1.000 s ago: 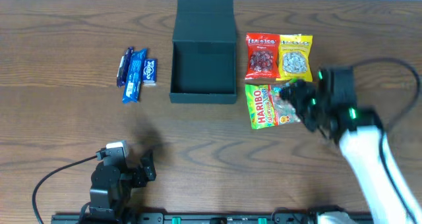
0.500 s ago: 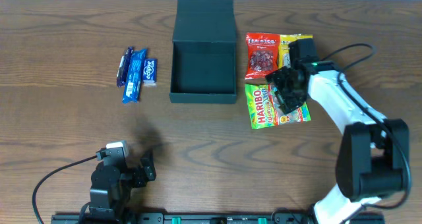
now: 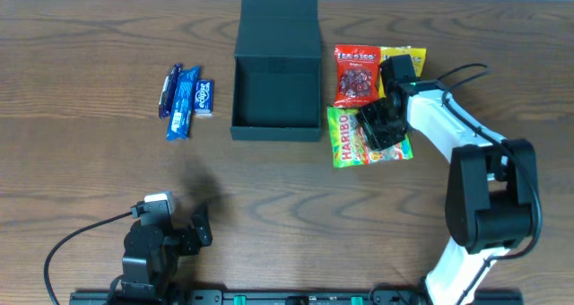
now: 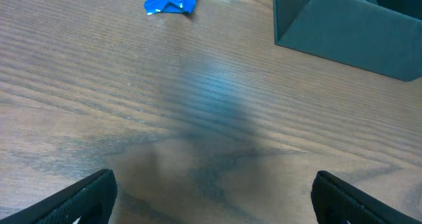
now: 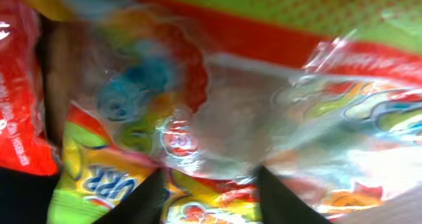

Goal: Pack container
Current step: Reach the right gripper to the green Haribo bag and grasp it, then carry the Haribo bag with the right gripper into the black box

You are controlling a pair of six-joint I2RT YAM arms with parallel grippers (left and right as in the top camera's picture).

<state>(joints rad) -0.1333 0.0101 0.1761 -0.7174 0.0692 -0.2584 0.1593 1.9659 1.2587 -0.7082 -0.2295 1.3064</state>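
Observation:
The container [image 3: 276, 94] is a dark teal box standing open at the table's upper middle, its lid flap lying flat behind it; its near corner [image 4: 343, 33] shows in the left wrist view. Just right of it, my right gripper [image 3: 377, 126] presses down on a green Haribo gummy bag [image 3: 345, 139]. In the right wrist view the bag [image 5: 231, 118] fills the frame, and its crinkled film is pinched between the two dark fingers of that gripper [image 5: 211, 197]. My left gripper [image 4: 211, 197] hovers wide open over bare wood at the front left [image 3: 202, 224].
A red snack pack [image 3: 356, 74] and a yellow one [image 3: 417, 58] lie right of the box, behind the Haribo bag, with the right arm partly covering the yellow one. Blue wrapped bars [image 3: 184, 94] lie left of the box, and one blue wrapper [image 4: 171, 0] shows ahead of the left gripper.
My right arm swung in from the right onto the Haribo bag and its jaws closed on the film. The bag shifted left toward the box. The left arm stayed still.

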